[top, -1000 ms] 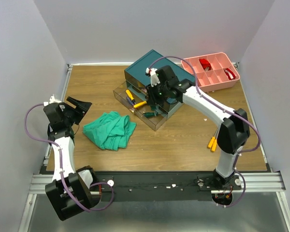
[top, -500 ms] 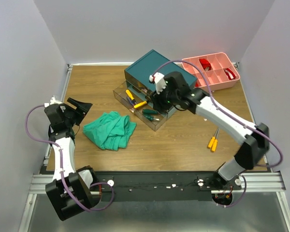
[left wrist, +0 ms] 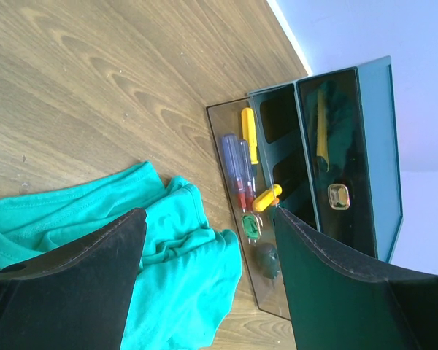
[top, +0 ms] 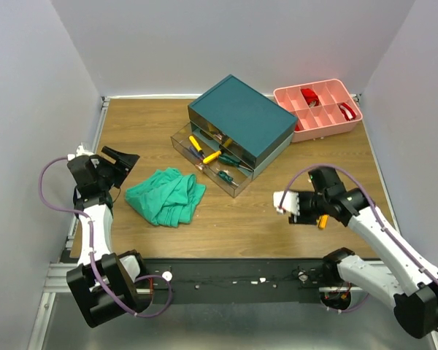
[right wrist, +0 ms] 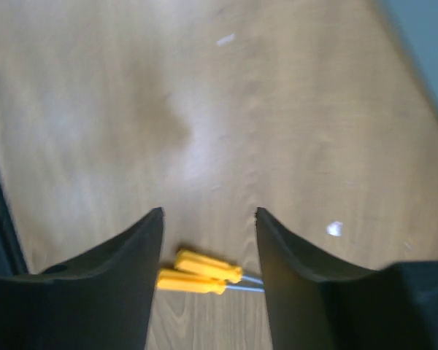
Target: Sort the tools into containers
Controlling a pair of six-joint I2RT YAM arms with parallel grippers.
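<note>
The dark teal box point(top: 241, 120) stands at the back centre with one clear drawer point(top: 204, 157) pulled out. It holds yellow point(top: 196, 144), orange point(top: 212, 157) and green point(top: 225, 172) screwdrivers. Two yellow screwdrivers point(right wrist: 201, 273) lie side by side on the table, between and below my right gripper's point(right wrist: 208, 215) open fingers; the gripper point(top: 314, 211) hovers above them, empty. My left gripper point(top: 124, 157) is open and empty at the far left. Its view point(left wrist: 209, 213) faces the drawer point(left wrist: 233, 146) with yellow point(left wrist: 248, 135), red-and-blue point(left wrist: 237, 171) and green point(left wrist: 250, 226) handles.
A crumpled green cloth point(top: 168, 195) lies between the left gripper and the drawer, also in the left wrist view point(left wrist: 182, 255). A pink compartment tray point(top: 317, 108) with red items stands at the back right. The table's right edge is close to the right arm.
My right arm has swung from the open drawer back to the near right, over the two yellow screwdrivers. A green screwdriver now shows in the lower drawer. The left arm has not moved.
</note>
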